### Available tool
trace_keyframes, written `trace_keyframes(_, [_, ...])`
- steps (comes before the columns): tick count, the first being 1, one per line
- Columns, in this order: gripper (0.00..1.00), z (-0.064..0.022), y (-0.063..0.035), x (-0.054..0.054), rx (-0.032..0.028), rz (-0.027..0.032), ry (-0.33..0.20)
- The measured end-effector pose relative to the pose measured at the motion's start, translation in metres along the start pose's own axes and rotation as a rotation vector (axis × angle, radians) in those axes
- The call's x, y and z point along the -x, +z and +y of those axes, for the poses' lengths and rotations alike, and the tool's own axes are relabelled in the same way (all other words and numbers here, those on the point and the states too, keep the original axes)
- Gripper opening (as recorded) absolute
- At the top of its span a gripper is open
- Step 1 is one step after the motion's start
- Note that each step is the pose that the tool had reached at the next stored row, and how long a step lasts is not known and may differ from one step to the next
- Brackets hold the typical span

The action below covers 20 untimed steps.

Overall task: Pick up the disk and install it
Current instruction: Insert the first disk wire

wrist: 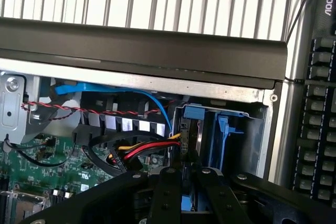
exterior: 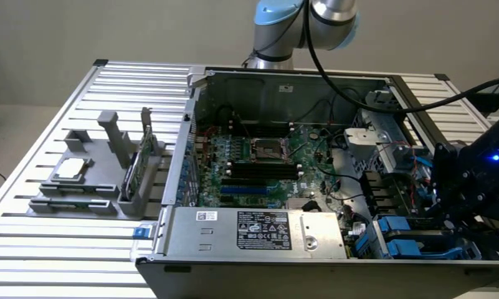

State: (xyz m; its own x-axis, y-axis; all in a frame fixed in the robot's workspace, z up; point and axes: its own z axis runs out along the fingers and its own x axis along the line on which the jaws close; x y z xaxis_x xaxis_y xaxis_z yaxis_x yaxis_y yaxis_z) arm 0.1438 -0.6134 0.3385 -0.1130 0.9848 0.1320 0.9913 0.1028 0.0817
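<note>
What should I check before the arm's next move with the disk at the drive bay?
1. Gripper shut on the disk: ok.
2. Disk standing on edge at the drive bay: ok.
3. Disk fully seated in the drive bay: cannot tell.
4. Red and yellow cables apart from the disk: cannot tell.
5. Blue cable apart from the gripper: ok.

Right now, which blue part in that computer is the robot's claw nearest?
The blue-railed disk at the corner drive bay, between the gripper's fingers. The blue motherboard slots and the blue tab beside the power supply lie well away.
</note>
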Motion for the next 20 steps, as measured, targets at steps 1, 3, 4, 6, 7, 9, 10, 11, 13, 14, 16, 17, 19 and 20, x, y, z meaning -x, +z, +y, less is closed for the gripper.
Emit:
trace_keyframes(1, [0.17,0.0,0.0001,0.0,-0.0001,-0.0012,0.0])
trace_keyframes(3, [0.17,0.0,0.0003,0.0,-0.0003,-0.0031,0.0])
trace_keyframes(4, [0.17,0.0,0.0003,-0.0001,-0.0004,-0.0041,0.0])
trace_keyframes(6, [0.17,-0.0001,0.0005,-0.0003,-0.0007,-0.0062,0.0])
trace_keyframes(7, [0.17,-0.0002,0.0006,-0.0003,-0.0008,-0.0072,0.0])
trace_keyframes(9, [0.17,-0.0003,0.0006,-0.0006,-0.001,-0.0088,-0.001])
trace_keyframes(10, [0.17,-0.0003,0.0006,-0.0009,-0.0011,-0.01,-0.001])
trace_keyframes(11, [0.17,-0.0003,0.0008,-0.0013,-0.0013,-0.0113,-0.001])
trace_keyframes(13, [0.17,-0.0002,0.001,-0.0024,-0.0016,-0.0146,-0.001])
trace_keyframes(14, [0.17,-0.0002,0.0011,-0.0028,-0.0019,-0.0161,-0.001])
trace_keyframes(16, [0.17,-0.0002,0.0013,-0.0033,-0.0021,-0.0186,-0.001])
trace_keyframes(17, [0.17,-0.0002,0.0014,-0.0035,-0.0022,-0.0195,-0.001])
trace_keyframes(19, [0.17,-0.0002,0.0016,-0.0038,-0.0024,-0.0211,-0.001])
trace_keyframes(20, [0.17,-0.0002,0.0017,-0.0039,-0.0025,-0.0219,-0.002])
